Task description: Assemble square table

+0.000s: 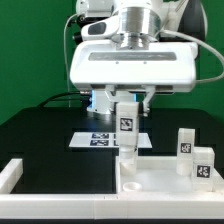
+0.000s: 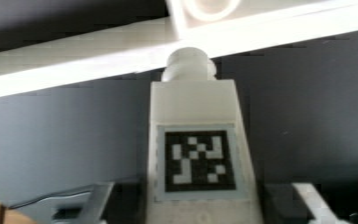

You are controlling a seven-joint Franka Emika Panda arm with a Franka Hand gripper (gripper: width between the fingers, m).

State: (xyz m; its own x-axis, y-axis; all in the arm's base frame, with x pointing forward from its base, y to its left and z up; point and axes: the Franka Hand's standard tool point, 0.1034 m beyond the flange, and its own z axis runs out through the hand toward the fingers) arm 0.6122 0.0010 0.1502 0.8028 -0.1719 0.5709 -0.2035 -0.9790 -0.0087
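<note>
Exterior view: the arm hangs over a black table point(image 1: 40, 135), its gripper point(image 1: 126, 103) pointing down at a slant. The fingers are closed on the upper end of a white leg point(image 1: 127, 128), which stands upright with a black-and-white tag facing the camera. The lower end of this leg hangs in the air above the square tabletop point(image 1: 150, 178), a white rimmed slab lying flat at the front of the scene, toward the exterior view's right. Two more legs point(image 1: 186, 143) stand upright at the slab's right side, one nearer the camera than the other and well apart from the held leg. Behind the gripper, the marker board point(image 1: 100, 139) lies flat on the table. A long white bar point(image 1: 12, 174) edges the workspace at the exterior view's left.

Wrist view: the held leg point(image 2: 197, 130) fills the middle of the picture, its tag plainly legible and its rounded peg end pointing away from the camera toward the tabletop's white rim point(image 2: 87, 70). A round recess point(image 2: 211, 8) shows in the slab beyond the peg. One dark finger point(image 2: 105, 200) presses against each side of the leg.
</note>
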